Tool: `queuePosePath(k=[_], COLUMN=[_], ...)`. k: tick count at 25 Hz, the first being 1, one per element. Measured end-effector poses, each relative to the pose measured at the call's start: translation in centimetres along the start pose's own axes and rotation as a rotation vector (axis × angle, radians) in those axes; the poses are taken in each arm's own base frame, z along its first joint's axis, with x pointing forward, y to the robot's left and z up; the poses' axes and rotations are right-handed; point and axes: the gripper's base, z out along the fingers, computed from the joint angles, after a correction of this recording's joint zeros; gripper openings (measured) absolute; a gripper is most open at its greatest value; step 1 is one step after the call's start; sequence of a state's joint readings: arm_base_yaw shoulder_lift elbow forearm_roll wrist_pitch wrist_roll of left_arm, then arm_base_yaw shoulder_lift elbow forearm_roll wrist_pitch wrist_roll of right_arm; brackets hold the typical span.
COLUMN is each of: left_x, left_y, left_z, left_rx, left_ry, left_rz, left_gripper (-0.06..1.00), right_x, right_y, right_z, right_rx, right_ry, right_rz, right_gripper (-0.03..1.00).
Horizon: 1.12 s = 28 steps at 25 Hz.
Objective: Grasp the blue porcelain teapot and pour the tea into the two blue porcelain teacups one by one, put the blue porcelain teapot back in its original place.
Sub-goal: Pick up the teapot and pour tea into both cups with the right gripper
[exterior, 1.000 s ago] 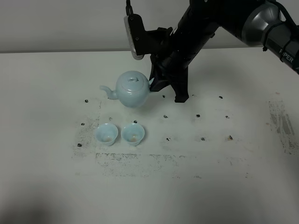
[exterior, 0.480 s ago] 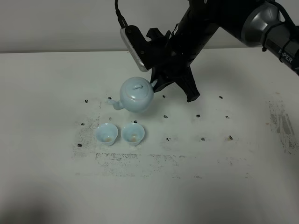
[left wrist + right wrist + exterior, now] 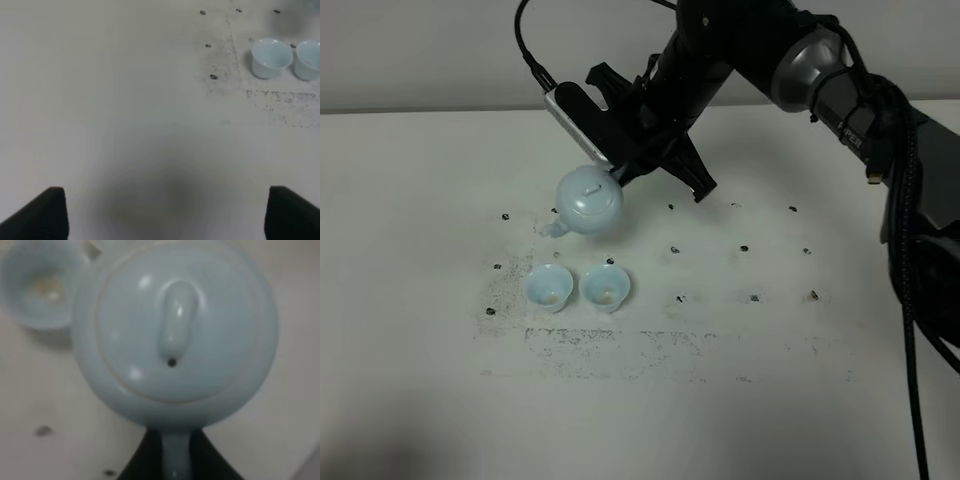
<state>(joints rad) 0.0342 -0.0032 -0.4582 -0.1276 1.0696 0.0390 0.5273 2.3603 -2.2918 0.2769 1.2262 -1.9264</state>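
Two flared, glossy teacups (image 3: 549, 287) stand near a round, apparently tilted teapot (image 3: 588, 200).

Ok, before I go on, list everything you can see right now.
White table: one, white, fills the scene.
Small pale-blue handleless porcelain teacups: two, pale blue, side by side on the table.
Round pale-blue porcelain teapot with knobbed lid: one, pale blue, held tilted behind the teacups.
Dark specks: many, black, scattered around them.
Right tool: black, shut on the teapot's handle.
Left tool: black, open above the table.
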Motion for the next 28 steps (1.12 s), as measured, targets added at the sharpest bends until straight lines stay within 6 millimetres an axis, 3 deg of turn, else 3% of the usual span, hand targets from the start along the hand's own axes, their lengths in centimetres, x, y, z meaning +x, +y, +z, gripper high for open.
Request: queuePosePath(k=[4,11,16,21,28], left_x=[0.0,0.0,0.0,0.0,0.0], left_y=[0.0,0.0,0.0,0.0,0.0], left_z=[0.0,0.0,0.0,0.0,0.0], left_rx=[0.0,0.0,0.0,0.0,0.0], left_ry=[0.0,0.0,0.0,0.0,0.0], left_rz=[0.0,0.0,0.0,0.0,0.0], left_gripper=[0.76,0.76,0.76,0.76,0.76], right_x=[-0.6,-1.3,-3.1,-4.4,-4.0], right_y=[-1.1,-1.3,-1.6,-2.1,-2.5], right_z=[0.7,1.1,1.5,1.8,2.4], right_rx=[0.017,-0.011,-0.049,-0.04,0.002], right_ry=[0.059,0.106,0.175,0.237,0.272], right_rz=[-0.121,-0.3,-0.39,-0.453,-0.466], right_gripper=[0.05,0.05,0.05,0.05,0.05])
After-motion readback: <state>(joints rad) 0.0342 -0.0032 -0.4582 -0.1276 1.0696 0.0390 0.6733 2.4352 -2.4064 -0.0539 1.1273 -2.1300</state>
